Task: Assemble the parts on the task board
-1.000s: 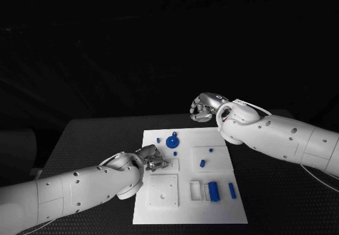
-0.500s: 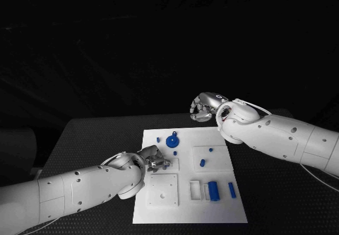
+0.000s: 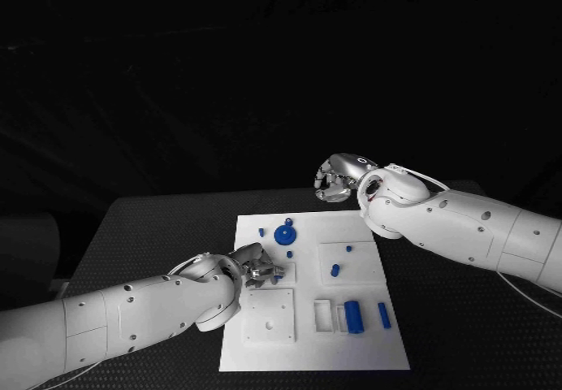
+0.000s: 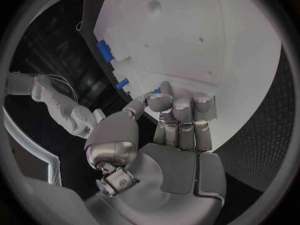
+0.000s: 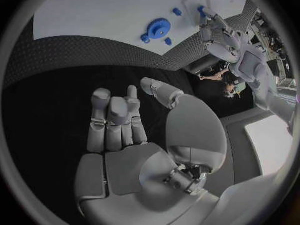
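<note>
The white task board (image 3: 363,351) lies in the middle of the black table. My left hand (image 3: 259,265) rests over the board's left side, and its fingertips pinch a small blue part (image 4: 154,91). A blue gear (image 3: 286,236) lies on the board's far part, with a small blue peg (image 3: 289,222) beside it. Nearer me a blue block (image 3: 352,316) and a blue bar (image 3: 384,316) lie side by side. My right hand (image 3: 337,179) hangs above the table beyond the board's far edge and holds nothing.
Two more small blue pegs (image 3: 335,270) (image 3: 349,248) sit on the raised square at the board's right. A square plate with a hole (image 3: 270,318) lies on the board's near left. Bare black table (image 3: 153,236) surrounds the board.
My left hand has shifted slightly over the board's left side. The right arm has not moved.
</note>
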